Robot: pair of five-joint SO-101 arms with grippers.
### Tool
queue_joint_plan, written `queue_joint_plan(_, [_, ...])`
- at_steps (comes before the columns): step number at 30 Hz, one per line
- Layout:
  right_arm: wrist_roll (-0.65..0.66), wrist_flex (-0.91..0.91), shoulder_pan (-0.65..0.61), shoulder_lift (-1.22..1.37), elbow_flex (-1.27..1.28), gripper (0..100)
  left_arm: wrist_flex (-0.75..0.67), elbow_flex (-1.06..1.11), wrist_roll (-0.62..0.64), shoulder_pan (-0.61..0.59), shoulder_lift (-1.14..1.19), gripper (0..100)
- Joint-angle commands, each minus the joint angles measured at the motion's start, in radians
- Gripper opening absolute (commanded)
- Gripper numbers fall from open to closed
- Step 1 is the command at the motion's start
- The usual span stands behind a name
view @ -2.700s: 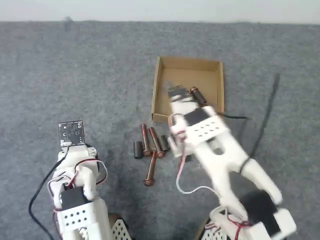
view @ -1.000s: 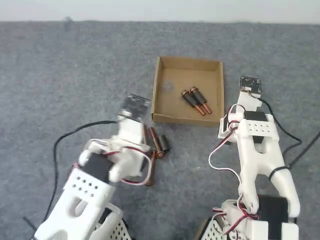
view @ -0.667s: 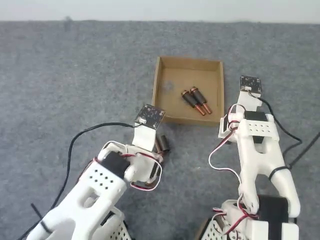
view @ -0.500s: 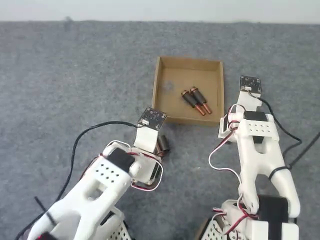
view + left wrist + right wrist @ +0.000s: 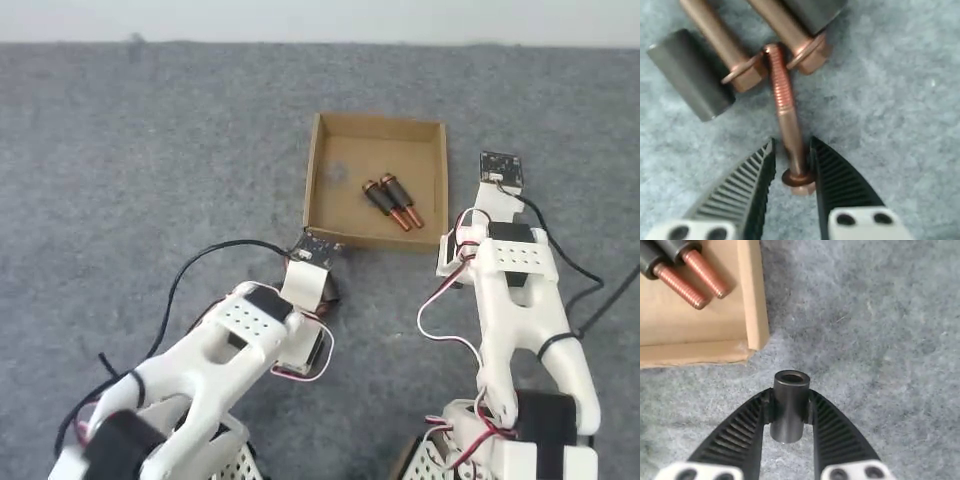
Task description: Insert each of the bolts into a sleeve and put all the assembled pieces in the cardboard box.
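Two assembled pieces point(image 5: 392, 203) are already laid in the box point(image 5: 375, 125), three bolts point(image 5: 782, 100) are left on the surface point(image 5: 150, 150), one straddled by the parted left end effector point(image 5: 791, 142), and a sleeve point(image 5: 790, 412) is clamped in the right end effector point(image 5: 790, 396) beside the box.

Work surface: grey, short-pile, carpet-like covering point(image 5: 150, 150), mottled light and dark, fibrous and slightly fuzzy in the close wrist views, spreading to both sides and to the near edge of the high view. Backdrop: plain pale wall or panel point(image 5: 320, 20), a narrow band running along the covering's far edge and meeting it in a straight line; one small dark speck point(image 5: 135, 40) sits on that line, toward the covering's far-left part. Lighting: soft and even, leaving only faint, short shadows on the covering.
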Motion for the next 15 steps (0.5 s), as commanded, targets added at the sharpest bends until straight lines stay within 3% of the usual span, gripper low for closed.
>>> queue_joint_plan(1, [0.017, -0.016, 0.015, -0.005, -0.011, 0.6, -0.002, -0.061, 0.006, 0.002, 0.112, 10])
queue_joint_plan(5, [0.017, -0.016, 0.015, -0.005, -0.011, 0.6, 0.089, -0.139, -0.172, -0.002, 0.173, 0])
queue_joint_plan(12, [0.017, -0.016, 0.015, -0.005, -0.011, 0.6, 0.342, -0.263, -0.580, -0.008, 0.130, 1])
queue_joint_plan(15, [0.017, -0.016, 0.015, -0.005, -0.011, 0.6, 0.434, -0.283, -0.700, -0.026, 0.084, 1])
